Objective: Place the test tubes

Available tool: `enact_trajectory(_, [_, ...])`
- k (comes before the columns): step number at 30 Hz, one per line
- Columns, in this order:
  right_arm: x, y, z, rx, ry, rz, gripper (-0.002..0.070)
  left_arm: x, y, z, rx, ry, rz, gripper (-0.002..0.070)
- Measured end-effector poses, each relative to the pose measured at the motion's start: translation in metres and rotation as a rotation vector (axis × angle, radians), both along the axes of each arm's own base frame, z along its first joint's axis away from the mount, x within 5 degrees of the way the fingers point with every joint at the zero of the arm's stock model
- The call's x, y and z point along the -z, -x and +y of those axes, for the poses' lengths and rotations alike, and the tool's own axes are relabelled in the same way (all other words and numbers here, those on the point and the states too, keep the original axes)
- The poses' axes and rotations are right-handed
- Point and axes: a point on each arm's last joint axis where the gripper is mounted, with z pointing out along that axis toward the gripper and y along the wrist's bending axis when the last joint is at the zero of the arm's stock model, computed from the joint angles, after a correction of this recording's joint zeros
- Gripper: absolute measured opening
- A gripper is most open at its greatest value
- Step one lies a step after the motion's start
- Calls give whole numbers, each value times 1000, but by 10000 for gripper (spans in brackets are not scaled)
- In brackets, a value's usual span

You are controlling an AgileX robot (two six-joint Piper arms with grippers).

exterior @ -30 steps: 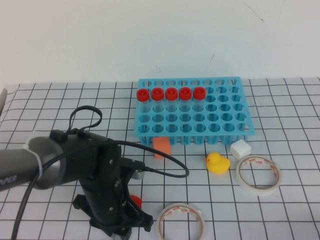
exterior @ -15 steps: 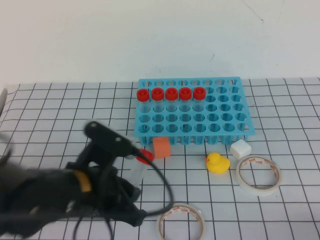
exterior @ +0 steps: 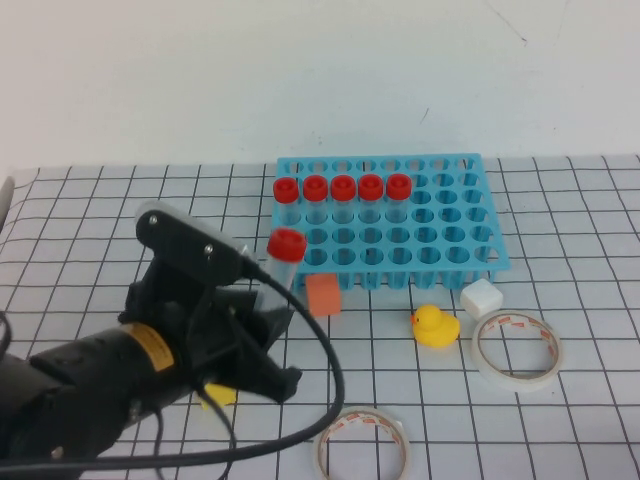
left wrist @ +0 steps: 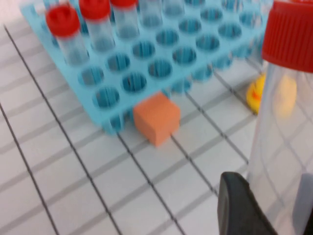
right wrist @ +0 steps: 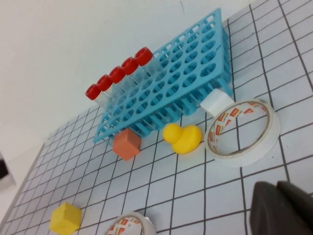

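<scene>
Tube (exterior: 283,264), red-capped, upright, pinched in left gripper (exterior: 270,305) over table (exterior: 580,230), just short of blue rack (exterior: 440,270) with five capped tubes (exterior: 343,192). Right gripper (right wrist: 281,208) pressed shut, low, near tape (right wrist: 242,132).

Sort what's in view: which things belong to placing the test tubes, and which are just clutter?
Job: blue rack; five capped tubes in it; sixth tube, held by the left gripper at the rack's front left; right gripper, shut, parked on the right.
Clutter: orange cube, yellow cube, white cube, duck, right tape roll, near tape roll.
</scene>
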Motion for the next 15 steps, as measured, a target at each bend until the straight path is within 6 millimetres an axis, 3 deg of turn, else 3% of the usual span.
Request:
enact_trajectory(8, [-3, -2, -3, 36, -5, -33, -1, -8, -16, -7, -69, 179, -141, 214])
enact_trajectory(13, [-10, -2, 0, 55, -311, -8, -1, -12, -19, -12, -38, 256, -197, 214])
enact_trajectory(15, [-11, -2, 1, 53, -357, -2, -1, -14, -18, -15, 1, 260, -221, 214])
